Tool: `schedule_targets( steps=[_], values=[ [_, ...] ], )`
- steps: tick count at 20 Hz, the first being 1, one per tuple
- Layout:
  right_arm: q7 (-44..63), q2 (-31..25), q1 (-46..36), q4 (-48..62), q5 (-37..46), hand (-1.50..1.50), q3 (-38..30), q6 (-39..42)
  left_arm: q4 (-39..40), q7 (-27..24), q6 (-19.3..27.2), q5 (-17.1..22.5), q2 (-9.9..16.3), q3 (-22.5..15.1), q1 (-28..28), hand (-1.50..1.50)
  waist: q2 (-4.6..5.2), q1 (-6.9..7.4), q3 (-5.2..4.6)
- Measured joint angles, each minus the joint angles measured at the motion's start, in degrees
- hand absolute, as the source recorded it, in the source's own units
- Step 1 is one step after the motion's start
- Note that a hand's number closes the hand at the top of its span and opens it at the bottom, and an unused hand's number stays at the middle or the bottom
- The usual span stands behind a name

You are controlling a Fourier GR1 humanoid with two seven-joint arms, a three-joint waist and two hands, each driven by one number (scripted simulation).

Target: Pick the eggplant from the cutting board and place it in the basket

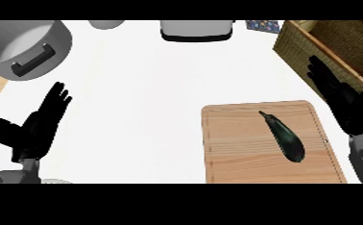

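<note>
A dark, slender eggplant (285, 136) lies diagonally on the right half of the wooden cutting board (241, 147), its stem toward the upper left. The woven basket (297, 43) stands at the far right, beyond the board. My right hand (334, 94) is open with straight fingers, raised at the right edge between the basket and the board, to the right of the eggplant and apart from it. At the left edge my left hand (39, 123) rests open, fingers up, far from the board.
An open grey pot with a black side handle sits at the back left. A white appliance with a black base (197, 29) and a grey round object (106, 23) stand along the back edge. A patterned item (264, 25) lies beside the basket.
</note>
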Motion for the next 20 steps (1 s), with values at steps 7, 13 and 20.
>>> schedule_targets(
  steps=[7, 13, 20],
  values=[
    [0.8, -1.5, 2.2, -5.9, -5.3, 1.50, -3.1, 4.9, -9.4, -1.3, 7.1, -4.0, -3.6, -1.2, -1.3, 0.00, 0.77, -1.02, -1.89],
    [3.9, 7.0, 5.6, -15.3, 6.9, -1.50, 10.2, -3.4, -13.7, -1.6, 11.0, -7.2, -8.3, -5.6, 0.0, 0.00, 0.92, -1.04, -2.31],
    [24.1, 3.0, 1.0, -17.5, 27.0, -1.50, 13.0, -13.7, -16.9, 0.4, 12.7, -8.6, -9.0, -7.1, 0.5, 0.00, 0.77, -1.10, -2.68]
  ],
)
